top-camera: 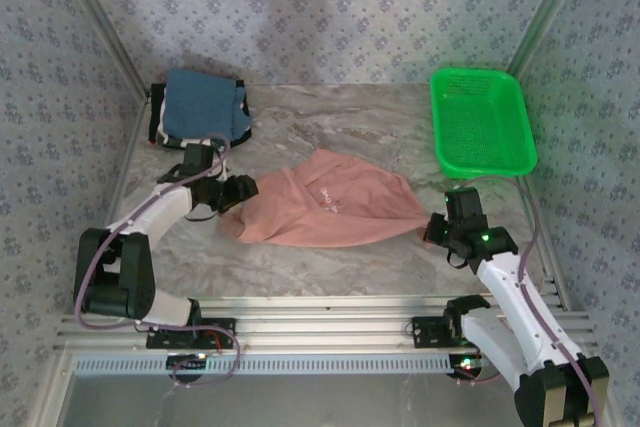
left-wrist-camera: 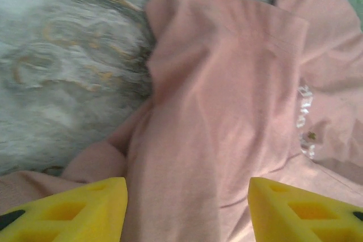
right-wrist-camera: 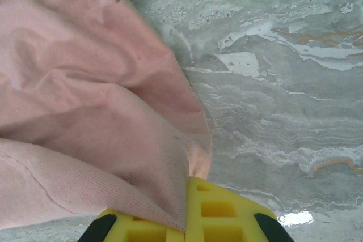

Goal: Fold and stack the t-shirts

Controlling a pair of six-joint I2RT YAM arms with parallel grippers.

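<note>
Arms point(top-camera: 160, 209) bent inward, left pincer point(left-wrist-camera: 187, 196) spread, right pincer point(right-wrist-camera: 186, 213) pinching shirt point(top-camera: 340, 209)

No legible txt; print point(left-wrist-camera: 303, 118) on pink t-shirt point(top-camera: 340, 209) too blurry.

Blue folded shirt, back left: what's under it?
Poking out beneath the blue folded shirt: black cloth on the right, a white edge on the left. How many garments lie under it is covered.

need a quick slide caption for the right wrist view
Right gripper shut on the edge of a crumpled salmon-pink cloth t-shirt lying on a grey marbled tabletop.
</note>
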